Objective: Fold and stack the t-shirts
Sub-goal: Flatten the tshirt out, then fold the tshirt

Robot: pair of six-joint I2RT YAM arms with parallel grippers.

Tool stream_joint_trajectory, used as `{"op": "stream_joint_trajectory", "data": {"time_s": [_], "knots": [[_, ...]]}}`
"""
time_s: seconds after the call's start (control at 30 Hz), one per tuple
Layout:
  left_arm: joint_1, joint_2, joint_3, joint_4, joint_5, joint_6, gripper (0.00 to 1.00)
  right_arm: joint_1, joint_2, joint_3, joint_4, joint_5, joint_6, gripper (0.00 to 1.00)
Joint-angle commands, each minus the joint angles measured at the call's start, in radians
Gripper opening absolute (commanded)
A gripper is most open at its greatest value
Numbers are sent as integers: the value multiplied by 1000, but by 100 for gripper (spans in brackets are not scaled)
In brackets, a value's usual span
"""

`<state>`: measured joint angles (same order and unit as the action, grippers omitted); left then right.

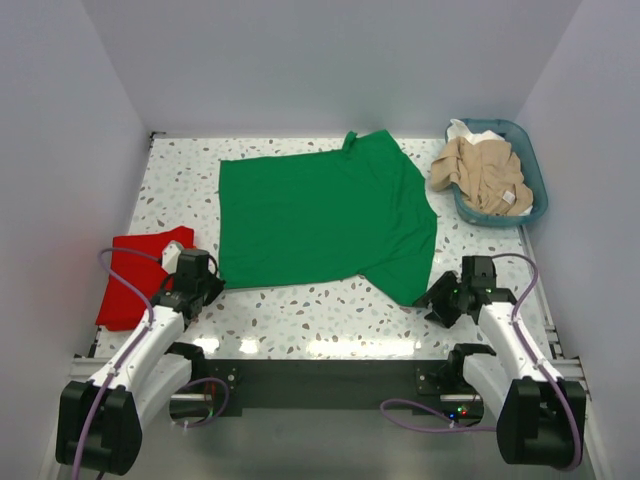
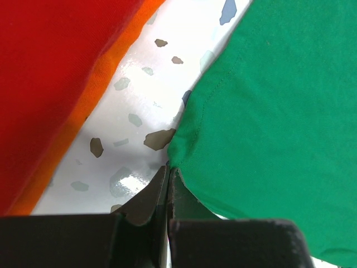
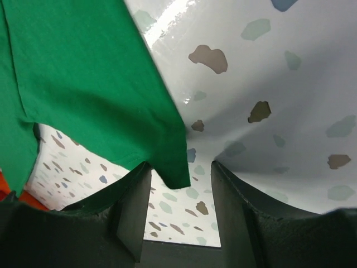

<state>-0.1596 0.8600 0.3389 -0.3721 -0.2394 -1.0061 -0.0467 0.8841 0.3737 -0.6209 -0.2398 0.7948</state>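
Note:
The bright green t-shirt (image 1: 325, 215) lies spread flat on the middle of the table. The red t-shirt (image 1: 135, 275) lies folded at the near left and also shows in the left wrist view (image 2: 50, 72). My left gripper (image 1: 210, 285) is at the green shirt's near left corner. In the left wrist view its jaws (image 2: 168, 168) are shut on the tip of that corner (image 2: 184, 162). My right gripper (image 1: 433, 298) is at the shirt's near right corner. It stands open (image 3: 179, 176), with the green cloth's corner (image 3: 170, 164) lying between the fingers, untouched on the right side.
A teal basket (image 1: 537, 185) stands at the back right, holding a crumpled beige shirt (image 1: 485, 172) and a white one (image 1: 482, 134). The speckled tabletop (image 1: 320, 310) shows between the green shirt and the near edge. White walls close in on three sides.

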Motion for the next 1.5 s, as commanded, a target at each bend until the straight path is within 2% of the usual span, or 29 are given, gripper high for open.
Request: {"op": "stream_joint_trajectory", "data": {"time_s": [0.0, 0.17, 0.33, 0.57, 0.87, 1.13, 1.47], "knots": [[-4, 1, 43, 12, -23, 21, 0, -1, 45, -16, 125, -59, 60, 51], [-4, 1, 43, 12, -23, 24, 0, -2, 52, -21, 167, -35, 84, 46], [-4, -1, 49, 10, -23, 31, 0, -1, 1, 2, 145, 23, 78, 21], [-4, 20, 71, 25, -21, 49, 0, -2, -24, 91, 118, 40, 2, 0], [-4, 140, 181, 58, -26, 66, 0, -2, 61, 272, 158, 43, -83, 0], [-4, 307, 296, 102, -38, 72, 0, -2, 315, 422, 260, -28, -123, 0], [8, 533, 472, 75, -61, 58, 0, 11, 544, 684, 288, -46, -141, 0]]}}
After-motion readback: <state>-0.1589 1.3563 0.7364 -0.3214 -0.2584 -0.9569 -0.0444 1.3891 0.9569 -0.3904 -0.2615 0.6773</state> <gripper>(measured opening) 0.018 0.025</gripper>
